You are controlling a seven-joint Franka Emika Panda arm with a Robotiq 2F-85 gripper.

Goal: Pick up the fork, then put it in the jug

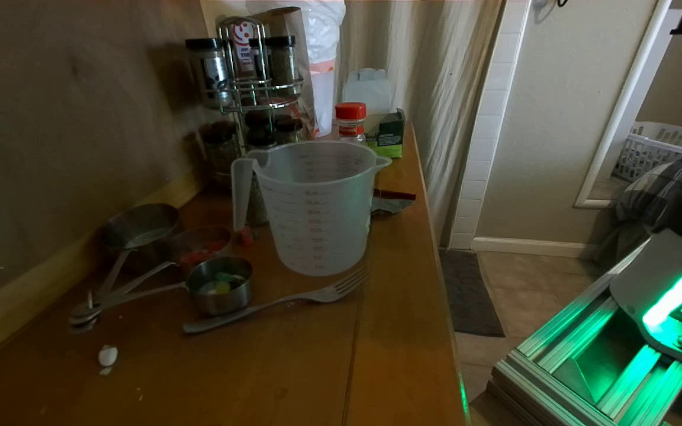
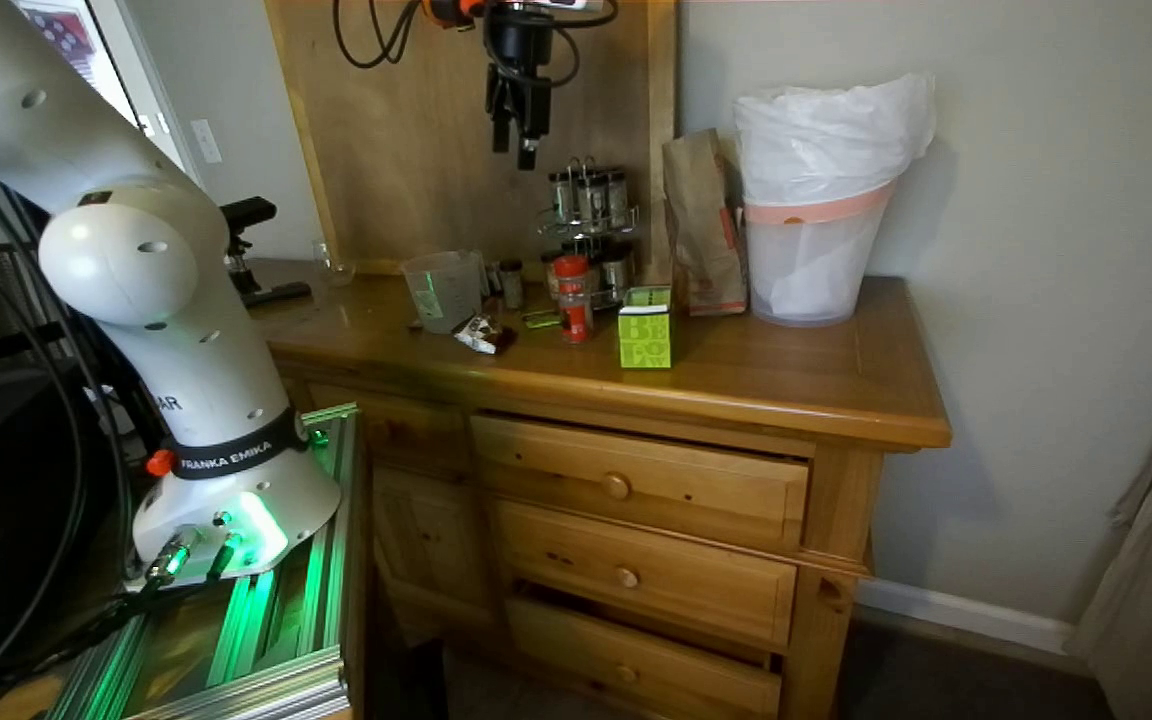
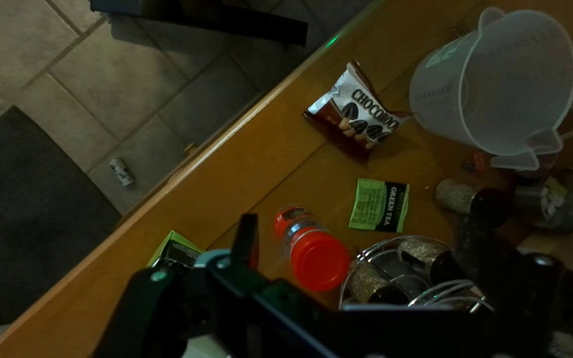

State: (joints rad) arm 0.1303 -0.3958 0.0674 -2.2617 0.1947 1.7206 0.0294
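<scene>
I have the black two-fingered pincer (image 2: 514,155) released: its fingers stand wide apart, high above the brown wooden surface (image 2: 786,360). The one long, slim, silvery metal fork (image 1: 282,300) lies flat on that surface, well apart from the pincer; in an exterior view it lies in front of the one large, translucent, whitish plastic jug (image 1: 320,231), its tines near the jug's foot. The jug stands upright, and the reddish scale marks up its side are too faint for me to read.

I count three round, slim-handled measuring cups (image 1: 222,305) with their handle ends gathered; the silvery metal one nearest the fork sits just beside it with green and yellow pieces (image 1: 221,286) inside, and another holds red pieces (image 1: 202,253).

My wrist view gives me one brown-and-white snack packet (image 3: 358,114) printed "CHOCOROO", the word running to the packet's edge, and one flat, lime-green and black sachet (image 3: 378,205) reading "GREEN TEA". Near the sachet I see one clear, red-lidded shaker (image 3: 319,261), its label blurred to me. One lime-green cardboard box (image 2: 645,342) shows "BE" on its top line; the lower lines I cannot make out. One two-tier silvery wire rack (image 1: 252,109) carries black-lidded glass jars (image 1: 208,68), overlapping too much for me to count. Beside it stand one brown paper bag (image 2: 704,230) and one whitish bin (image 2: 806,275) with a white plastic liner (image 2: 826,150). On the black band (image 2: 236,458) of my white arm (image 2: 201,370) I read "FRANKA EMIKA".
</scene>
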